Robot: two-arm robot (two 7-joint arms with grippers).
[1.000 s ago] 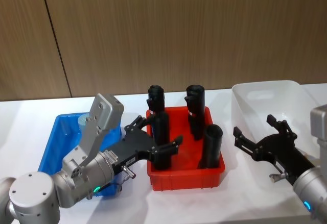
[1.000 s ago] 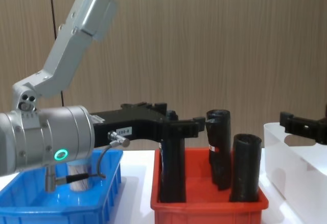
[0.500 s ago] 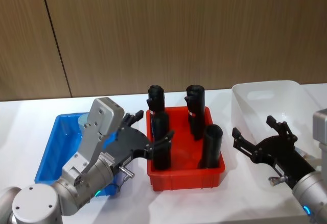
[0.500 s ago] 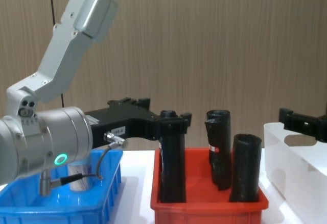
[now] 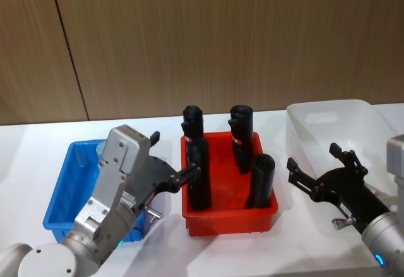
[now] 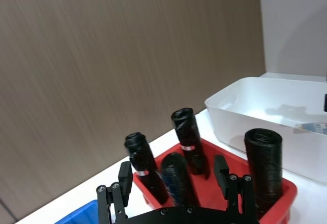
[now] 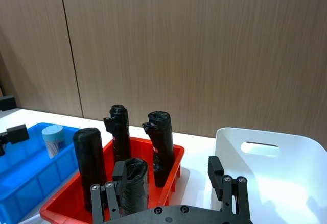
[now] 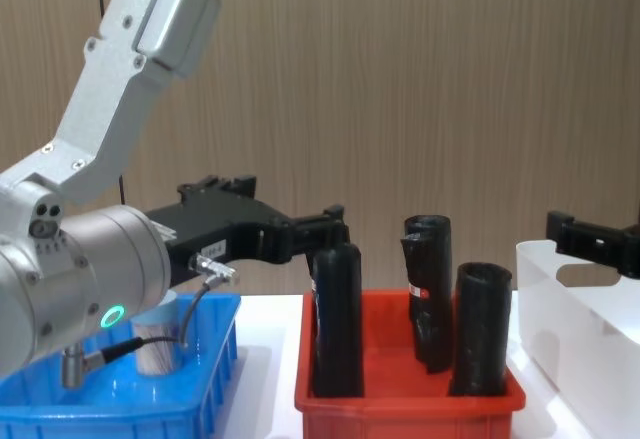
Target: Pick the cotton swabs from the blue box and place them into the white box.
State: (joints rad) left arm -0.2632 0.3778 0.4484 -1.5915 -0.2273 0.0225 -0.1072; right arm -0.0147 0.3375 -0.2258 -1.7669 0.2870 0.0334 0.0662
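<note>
One tub of cotton swabs [image 7: 52, 140] with a pale blue lid stands upright at the far end of the blue box [image 5: 62, 192]; in the chest view the cotton swabs [image 8: 152, 349] sit partly behind my left arm. My left gripper [image 5: 177, 157] hovers open and empty above the blue box's right rim, one fingertip close to a black cylinder in the red bin. The white box [image 5: 328, 122] stands at the right. In front of it my right gripper [image 5: 314, 156] is open and holds nothing.
A red bin [image 5: 230, 217] with several upright black cylinders [image 5: 260, 179] stands between the blue box and the white box. A wooden wall panel closes off the back of the white table [image 5: 38, 141].
My left gripper has drawn back leftwards from over the red bin to the blue box's right rim, and has turned a little. The right gripper has hardly moved.
</note>
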